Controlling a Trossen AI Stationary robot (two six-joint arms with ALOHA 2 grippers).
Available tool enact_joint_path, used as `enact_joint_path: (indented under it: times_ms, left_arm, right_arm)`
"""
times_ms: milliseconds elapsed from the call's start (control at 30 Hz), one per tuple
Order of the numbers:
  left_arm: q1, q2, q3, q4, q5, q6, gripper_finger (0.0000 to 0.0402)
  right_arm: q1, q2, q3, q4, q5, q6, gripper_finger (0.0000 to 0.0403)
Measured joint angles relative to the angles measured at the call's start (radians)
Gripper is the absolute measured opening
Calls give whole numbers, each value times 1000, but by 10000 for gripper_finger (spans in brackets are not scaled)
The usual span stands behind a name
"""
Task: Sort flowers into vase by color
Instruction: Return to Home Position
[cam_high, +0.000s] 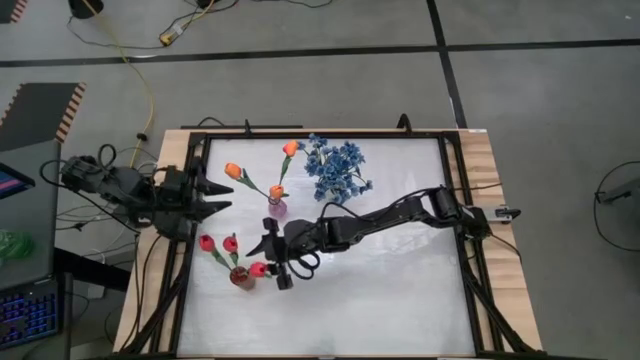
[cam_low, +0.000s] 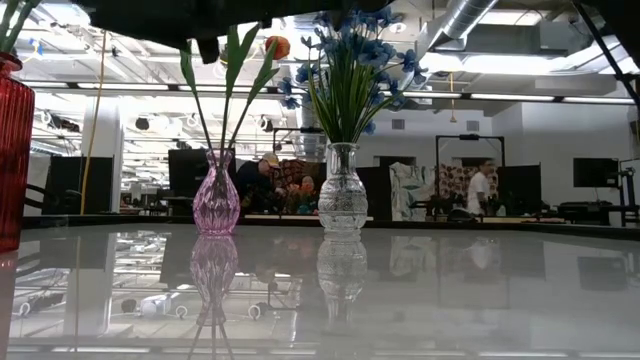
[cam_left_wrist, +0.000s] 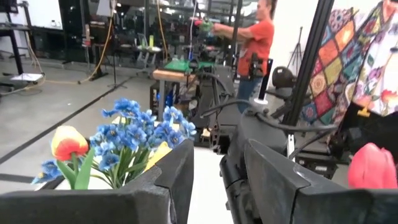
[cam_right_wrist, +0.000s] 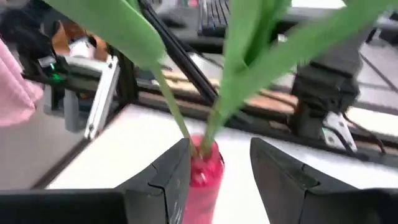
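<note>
A red vase near the table's left front holds red tulips by their green stems. My right gripper hovers just right of it, open; in the right wrist view its fingers stand on either side of the vase mouth and stems, gripping nothing. A pink vase holds orange tulips. A clear vase holds blue blossoms. My left gripper waits open at the table's left edge.
The three vases stand apart, the red at the table's left front, the pink at its left back and the clear at its back middle, with my right arm stretched across the middle from the right. Black frame rails border the table. The right half and near side are bare white surface. People stand in the room beyond.
</note>
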Motion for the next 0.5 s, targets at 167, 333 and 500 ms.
enact_joint_path:
  times_ms: [167, 333, 500]
  left_arm:
    - [0, -55, 0, -33, 0, 2, 113]
    - [0, -89, -7, -132, -4, 2, 79]
    - [0, -115, -68, -126, -7, 45, 40]
  right_arm:
    - [-6, -38, -1, -96, 0, 0, 192]
    - [4, -71, 0, -149, -1, -3, 192]
    - [23, -117, 0, -246, 6, -50, 192]
